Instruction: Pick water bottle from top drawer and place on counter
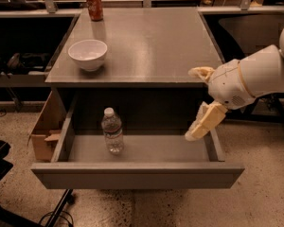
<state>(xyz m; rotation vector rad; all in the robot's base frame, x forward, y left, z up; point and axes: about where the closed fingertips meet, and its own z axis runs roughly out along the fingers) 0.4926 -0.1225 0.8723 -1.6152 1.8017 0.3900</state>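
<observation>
In the camera view, the water bottle (112, 131) is seen standing upright on the floor of the open top drawer (137, 176), left of centre and apart from the walls. The gripper (199, 103) is held at the drawer's right side, just in front of the table (151, 41) edge and well apart from the bottle, with its fingers (206, 122) spread apart and nothing between them. A white bowl (88, 54) and a red can (94, 5) are carried on the table. The bottle is judged light, with thin walls likely to dent if squeezed hard, and smooth enough to slip. Being tall and narrow, it could be toppled by a sideways nudge. A hold is best taken round the middle, at the label band, with moderate pressure.
</observation>
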